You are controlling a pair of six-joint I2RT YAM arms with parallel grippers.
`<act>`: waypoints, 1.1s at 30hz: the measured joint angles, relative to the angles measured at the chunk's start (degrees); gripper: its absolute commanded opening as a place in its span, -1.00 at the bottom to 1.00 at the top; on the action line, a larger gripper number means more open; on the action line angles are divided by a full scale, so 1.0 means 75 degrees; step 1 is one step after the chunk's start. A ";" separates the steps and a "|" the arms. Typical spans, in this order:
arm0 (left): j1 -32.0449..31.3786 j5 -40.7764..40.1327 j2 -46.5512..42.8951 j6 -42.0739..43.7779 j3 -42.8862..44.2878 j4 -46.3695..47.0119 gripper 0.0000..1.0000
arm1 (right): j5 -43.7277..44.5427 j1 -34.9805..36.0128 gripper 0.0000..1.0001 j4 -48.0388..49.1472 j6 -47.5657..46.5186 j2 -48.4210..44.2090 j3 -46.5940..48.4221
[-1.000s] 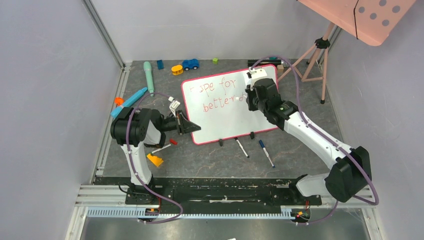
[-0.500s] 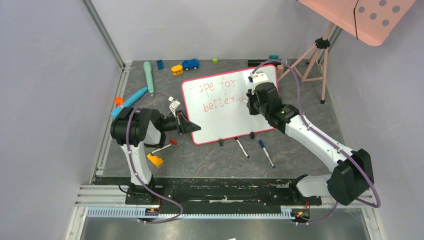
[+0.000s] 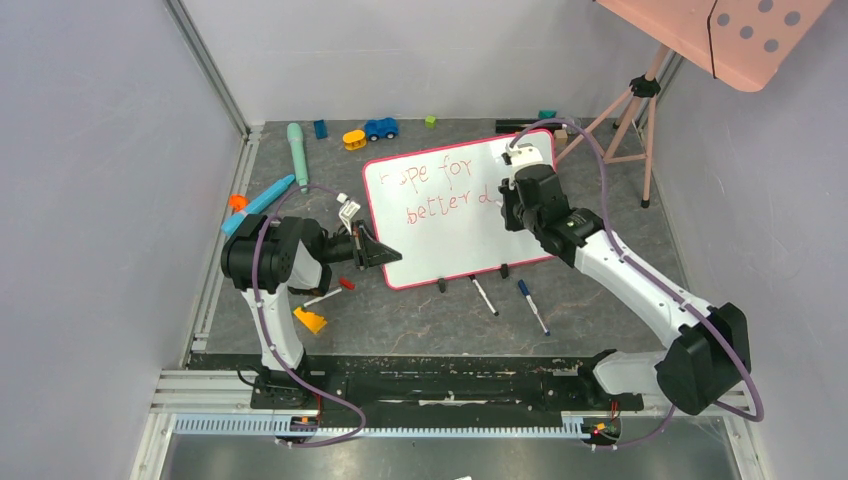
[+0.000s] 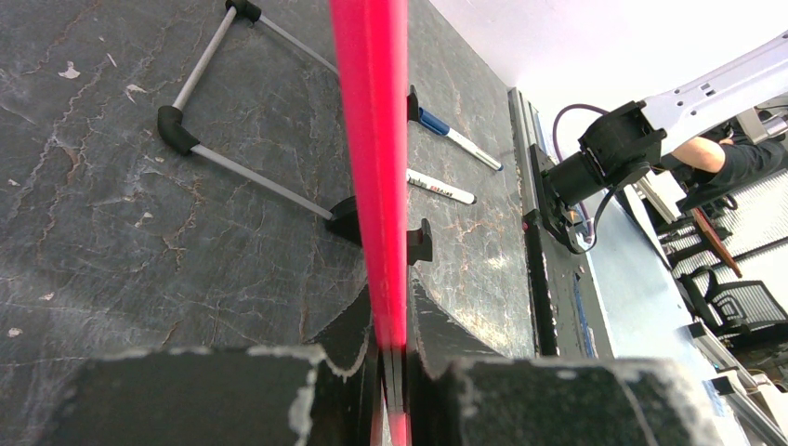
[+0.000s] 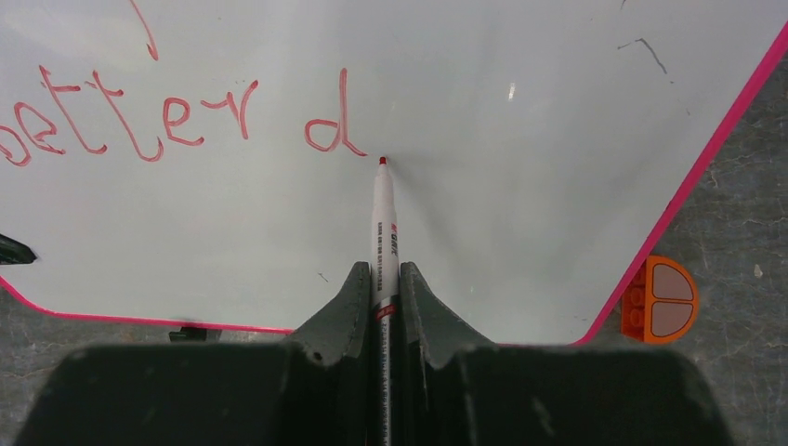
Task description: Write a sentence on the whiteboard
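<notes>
The right gripper [image 5: 382,279] has slid right, clamped on a red marker [image 5: 384,218] whose tip sits just right of the "d" ending the sentence [image 5: 139,116]; the left gripper [image 4: 390,316] pinches the left edge of the whiteboard [image 4: 372,111]

I'm working from afar in a robotics lab cell: plain grey partition walls [image 3: 90,150] box in the dark tabletop [image 3: 400,320], an aluminium rail [image 3: 190,385] runs along its near edge, and beyond my left gripper [image 4: 388,316] an office chair [image 4: 739,299] stands off the table.

left tool [image 4: 390,321] clamped, arm folded low | right tool [image 5: 381,279] clamped, arm outstretched
</notes>
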 measured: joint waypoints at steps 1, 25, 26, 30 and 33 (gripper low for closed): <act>0.0000 0.0000 0.0000 0.0000 0.0000 0.0000 -0.96 | 0.0006 -0.0009 -1.00 -0.0009 0.0000 -0.0009 0.0003; 0.0000 0.0000 0.0000 0.0000 0.0000 0.0000 -0.96 | -0.0157 -0.0254 -1.00 0.0061 -0.0175 0.0242 0.0382; 0.0000 0.0000 0.0000 0.0000 0.0000 0.0000 -0.96 | -0.0160 -0.0256 -1.00 0.0061 -0.0175 0.0242 0.0382; 0.0000 0.0000 0.0000 -0.0003 0.0000 0.0000 -0.96 | -0.0195 -0.0259 -1.00 0.0070 -0.0175 0.0262 0.0382; 0.0000 0.0000 0.0000 -0.0003 0.0000 -0.0003 -0.96 | -0.0271 -0.0259 -1.00 0.0093 -0.0175 0.0274 0.0382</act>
